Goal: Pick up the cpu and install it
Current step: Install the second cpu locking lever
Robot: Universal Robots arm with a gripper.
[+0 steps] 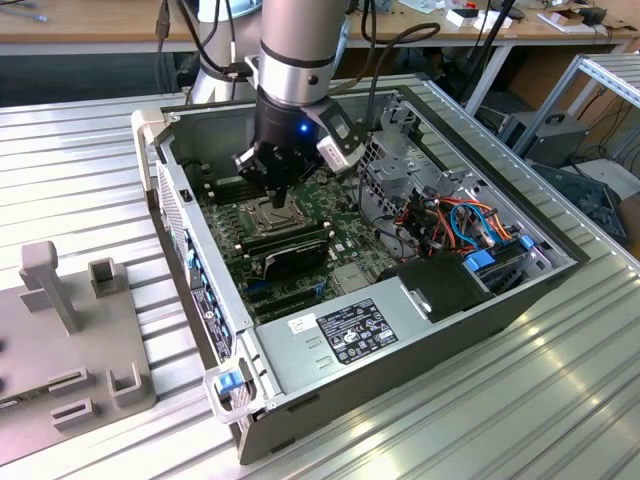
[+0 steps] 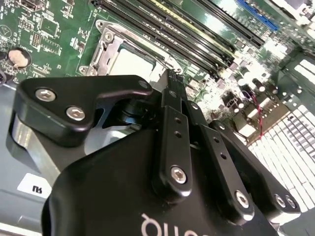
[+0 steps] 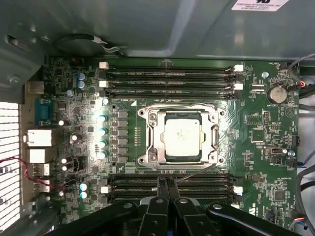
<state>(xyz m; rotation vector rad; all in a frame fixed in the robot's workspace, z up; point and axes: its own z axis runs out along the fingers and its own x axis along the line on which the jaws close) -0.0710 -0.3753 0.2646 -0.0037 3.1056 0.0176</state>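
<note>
The gripper (image 3: pixel 166 183) hangs inside the open computer case (image 1: pixel 400 350), its two black fingertips (image 3: pixel 161 186) pressed together and holding nothing, just above the memory slots (image 3: pixel 170 183) beside the socket. The first wrist view looks straight down on the cpu (image 3: pixel 183 137), whose dull silver top lies flat inside the socket frame (image 3: pixel 147 142) on the green motherboard (image 3: pixel 266 162); the second wrist view catches it only obliquely past the gripper's black linkages (image 2: pixel 172 142). In the exterior view the socket shows just below the fingertips, and the power supply (image 1: pixel 340 335), a black expansion card (image 1: pixel 288 258) and coloured cables (image 1: pixel 460 220) show. The case lies on a ribbed aluminium table (image 1: pixel 70 170), with a grey fixture block (image 1: pixel 70 350) at the exterior view's left and workbenches (image 1: pixel 80 20) far behind.
</note>
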